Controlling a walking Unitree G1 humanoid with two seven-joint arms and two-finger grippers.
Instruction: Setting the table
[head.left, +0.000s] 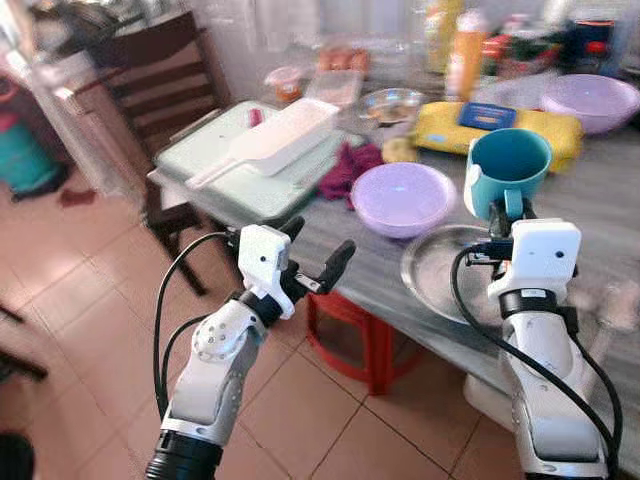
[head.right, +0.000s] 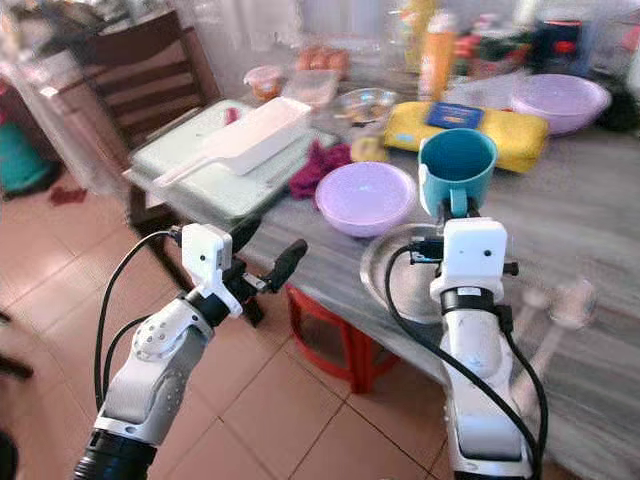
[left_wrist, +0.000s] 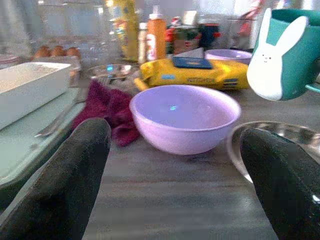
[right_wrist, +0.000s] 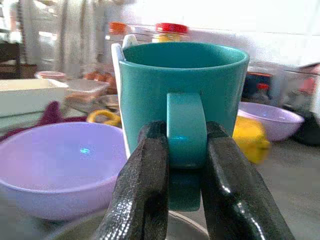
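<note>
Right gripper (right_wrist: 172, 150) pinches the teal mug (right_wrist: 182, 100) handle — left gripper (left_wrist: 172, 150) fingers spread wide

Bright, even daylight; soft blur toward edges and background.

Right silver arm raised upright, its black two-fingered right gripper (right_wrist: 172, 165) pinched on the handle of a teal ceramic mug (head.left: 508, 167) — held aloft, left silver arm bent forward, left gripper (head.left: 318, 253) fingers spread apart.
</note>
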